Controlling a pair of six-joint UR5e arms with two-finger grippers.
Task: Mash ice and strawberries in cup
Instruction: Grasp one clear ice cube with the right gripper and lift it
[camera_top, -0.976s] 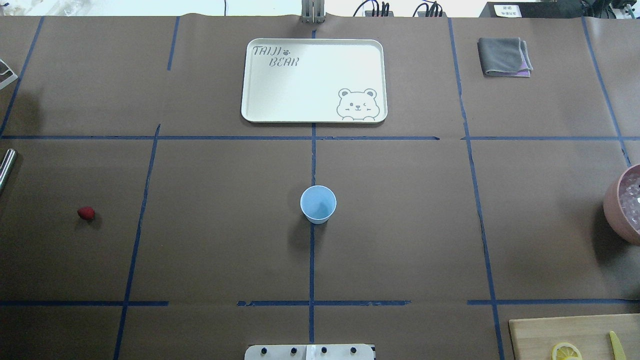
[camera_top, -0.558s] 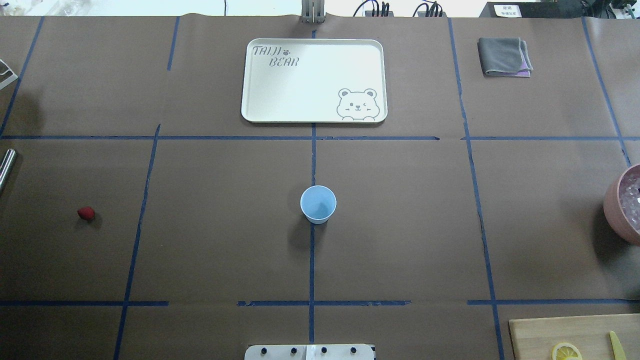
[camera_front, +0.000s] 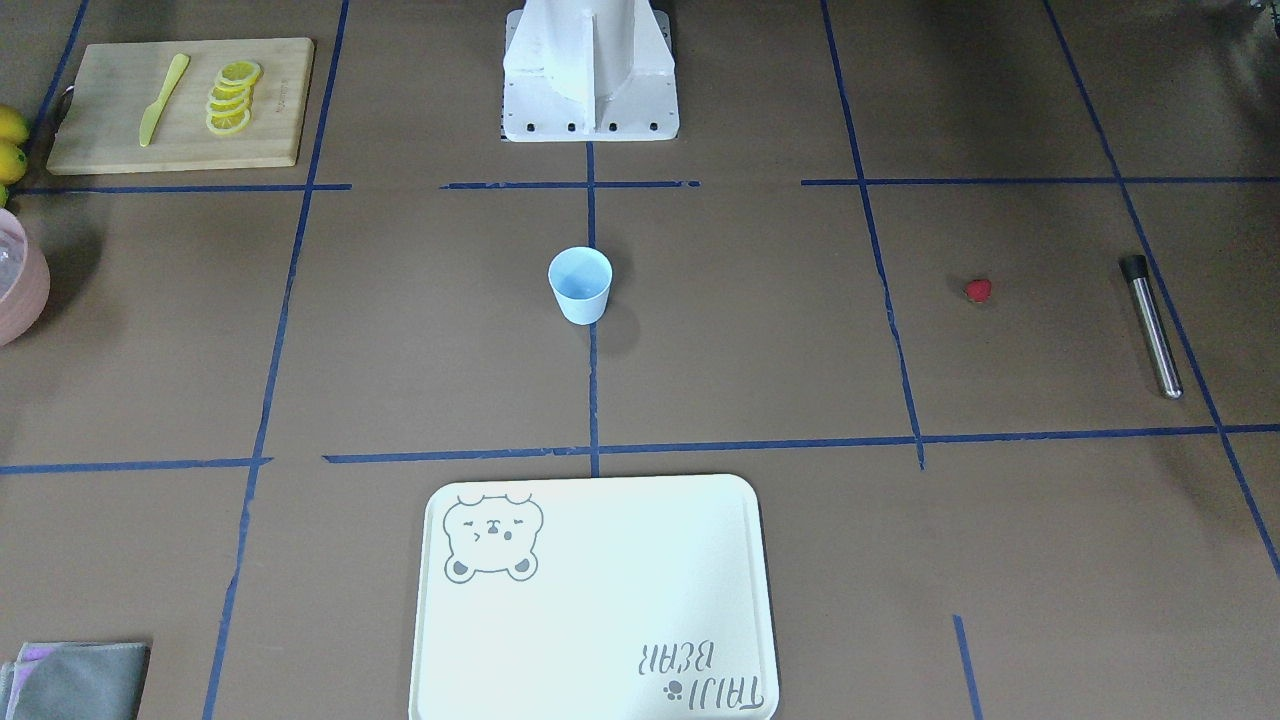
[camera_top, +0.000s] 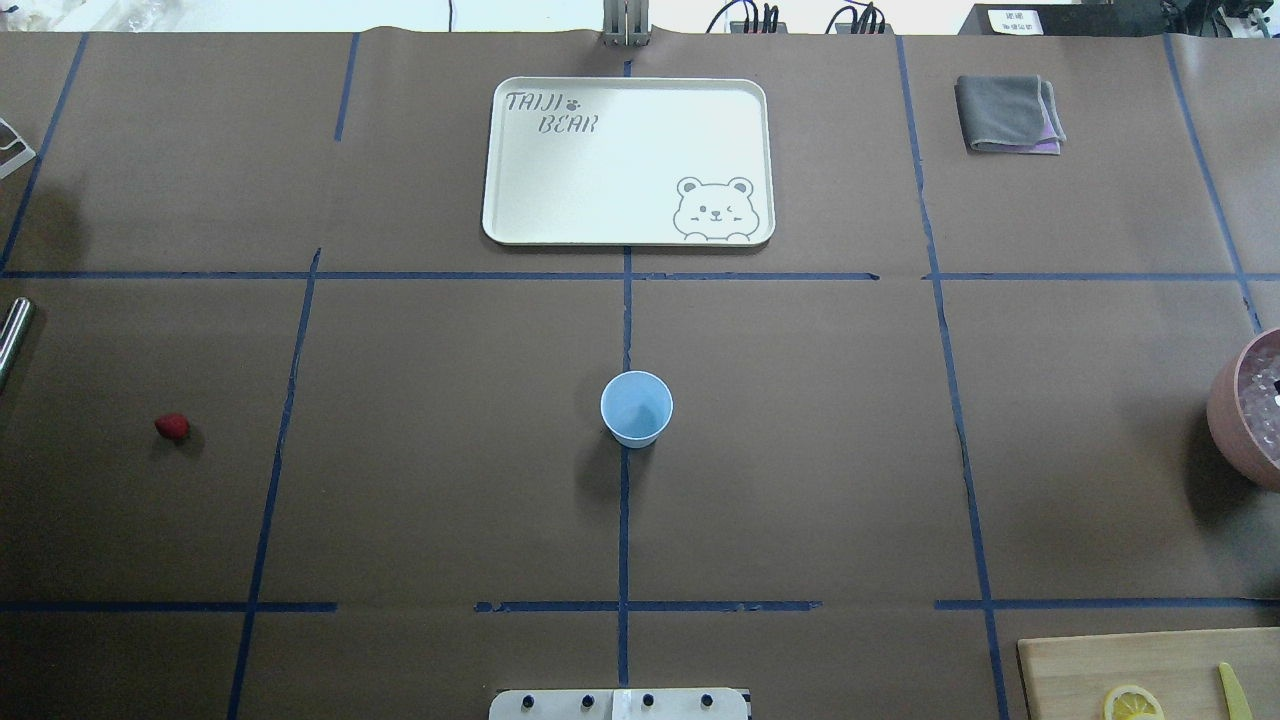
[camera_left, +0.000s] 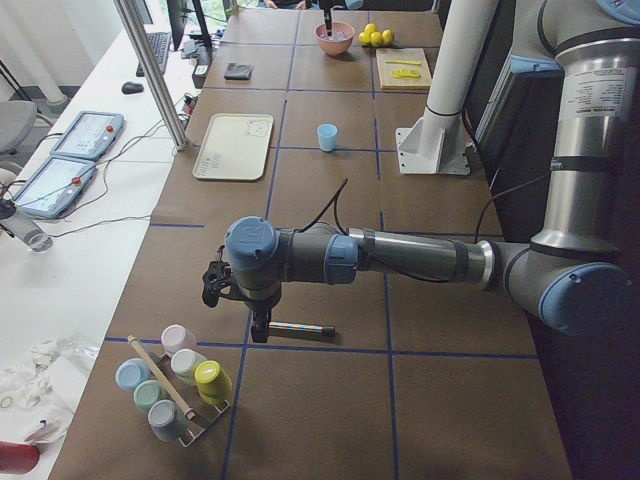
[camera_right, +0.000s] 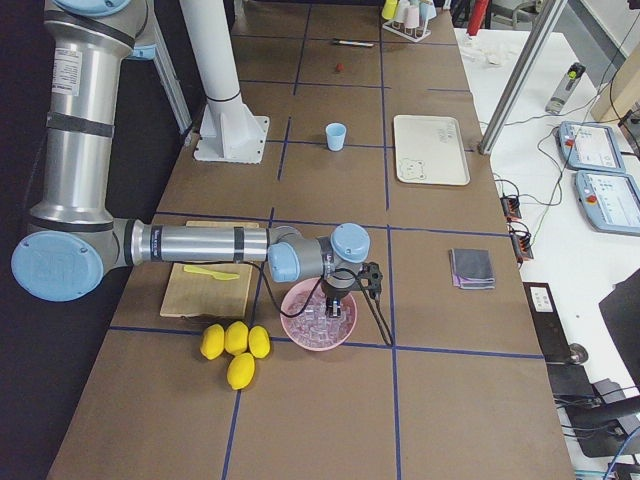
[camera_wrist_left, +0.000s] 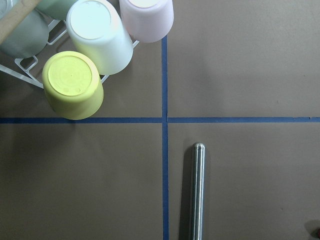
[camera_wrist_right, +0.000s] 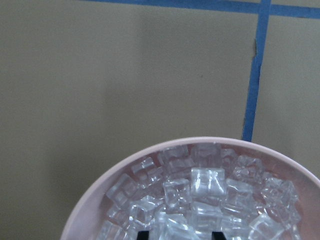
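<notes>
The pale blue cup (camera_top: 636, 408) stands upright at the table's middle, and looks empty in the front view (camera_front: 580, 285). One red strawberry (camera_top: 172, 427) lies alone on the left side. The ice (camera_wrist_right: 200, 200) fills a pink bowl (camera_top: 1240, 410) at the right edge. My right gripper (camera_wrist_right: 179, 236) hangs over the bowl (camera_right: 318, 335), with its dark fingertips (camera_wrist_right: 142, 235) apart and down among the cubes. My left gripper (camera_left: 258, 322) hovers over a metal muddler (camera_wrist_left: 197, 190) far left; its fingers do not show in the wrist view, so I cannot tell if it is open.
A cream bear tray (camera_top: 628, 160) lies beyond the cup. A grey cloth (camera_top: 1008, 113) is at the far right. A cutting board (camera_front: 180, 105) holds lemon slices and a yellow knife. Whole lemons (camera_right: 235, 345) lie by the bowl. A rack of upturned cups (camera_wrist_left: 90, 55) stands near the muddler.
</notes>
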